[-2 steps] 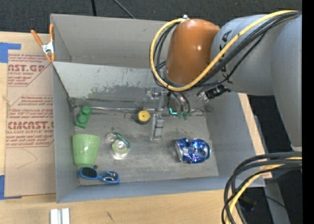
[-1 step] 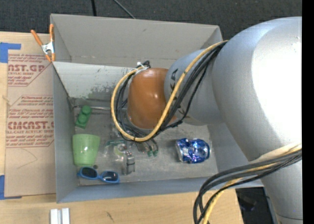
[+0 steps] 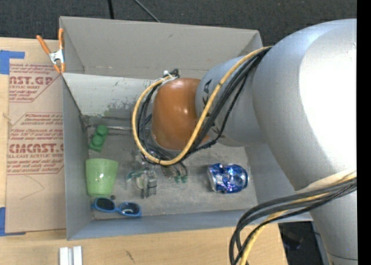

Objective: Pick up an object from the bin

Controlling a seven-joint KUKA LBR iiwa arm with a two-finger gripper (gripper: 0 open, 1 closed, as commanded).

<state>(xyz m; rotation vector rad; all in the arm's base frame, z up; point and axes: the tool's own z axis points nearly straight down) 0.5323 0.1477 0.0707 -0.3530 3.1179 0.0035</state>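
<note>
Where the grey bin's (image 3: 74, 159) floor meets its left wall, a small green bottle-shaped thing (image 3: 98, 137) lies near the back. Just in front of it is a pale green cup (image 3: 101, 176). It is translucent and plain, with a smooth wall, and it is the largest loose thing on this side. In front of the cup, along the front wall, lies a pair of blue sunglasses (image 3: 116, 207) with dark lenses, close to the cup; whether they touch it cannot be told.

Right of the cup, near the middle of the floor, the gripper (image 3: 146, 180) hangs low over the bin's bottom. The cup is the thing nearest to it, just beside it on the left and apart from it. Whether the gripper is spread or pressed together cannot be told, nor whether anything is in it.

A little farther right lie a few small dark green bits (image 3: 180, 177), too small to name. Beyond them, well apart from the gripper, lies a crumpled shiny blue and white thing (image 3: 228, 178). Above the gripper sit the orange cover (image 3: 174, 113) and looping yellow and black cables (image 3: 139, 120), and the pale grey arm (image 3: 307, 107) reaches in from the right.
</note>
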